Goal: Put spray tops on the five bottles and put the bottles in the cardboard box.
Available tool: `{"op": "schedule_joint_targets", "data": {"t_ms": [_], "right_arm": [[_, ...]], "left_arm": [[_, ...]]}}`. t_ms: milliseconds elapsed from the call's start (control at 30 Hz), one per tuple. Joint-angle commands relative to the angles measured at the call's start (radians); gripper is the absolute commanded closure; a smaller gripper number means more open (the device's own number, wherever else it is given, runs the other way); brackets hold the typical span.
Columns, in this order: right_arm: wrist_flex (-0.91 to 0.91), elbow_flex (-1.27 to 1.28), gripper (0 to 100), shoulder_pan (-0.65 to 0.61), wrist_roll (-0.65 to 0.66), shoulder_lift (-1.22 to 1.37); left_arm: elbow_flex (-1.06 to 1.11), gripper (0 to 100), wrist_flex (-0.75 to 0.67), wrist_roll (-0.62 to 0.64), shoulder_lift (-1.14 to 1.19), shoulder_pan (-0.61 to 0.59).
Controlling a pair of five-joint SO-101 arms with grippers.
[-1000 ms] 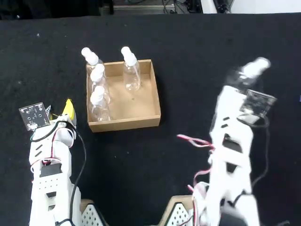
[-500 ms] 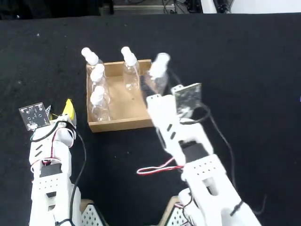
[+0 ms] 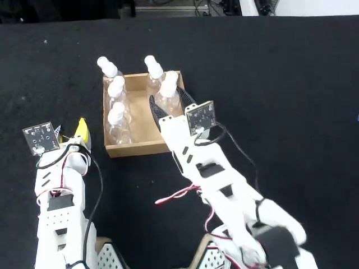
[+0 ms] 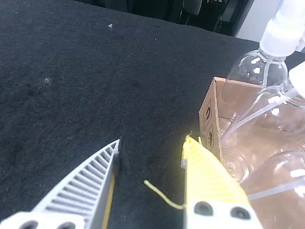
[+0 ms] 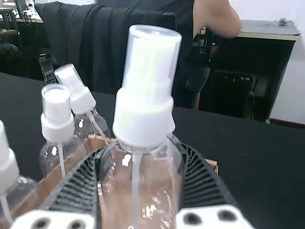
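While the right hand is clasping a bottle, hiding its base, over the cardboard box, the left hand is lying released

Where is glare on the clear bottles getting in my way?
Right wrist view: small white glints on the held bottle, tube visible. Left wrist view: bright spots on the farthest bottle. High view: black table shows no glare.

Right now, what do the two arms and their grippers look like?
Both arms are white, blocky plastic. The left arm has a black cable and a small circuit board; the left gripper has one yellow finger and one white, both ribbed and pointed. The right arm has red-and-white wires; the right gripper has black ribbed fingers.
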Motion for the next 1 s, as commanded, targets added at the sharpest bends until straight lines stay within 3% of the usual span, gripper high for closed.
{"op": "schedule_joint_targets", "data": {"t_ms": [0, 467, 967], "right_arm": [[-0.138, -0.074, 96.7, -0.015, 0.011, 0.096], [-0.160, -0.180, 96.3, -0.014, 0.011, 0.358], [-0.157, -0.157, 96.2, -0.018, 0.011, 0.394]], "left_arm": [[-0.015, 81, -0.026, -0.005, -0.021, -0.001], [-0.013, 81, -0.026, -0.005, -0.021, -0.001], [-0.012, 81, -0.026, -0.005, -0.021, -0.001]]}}
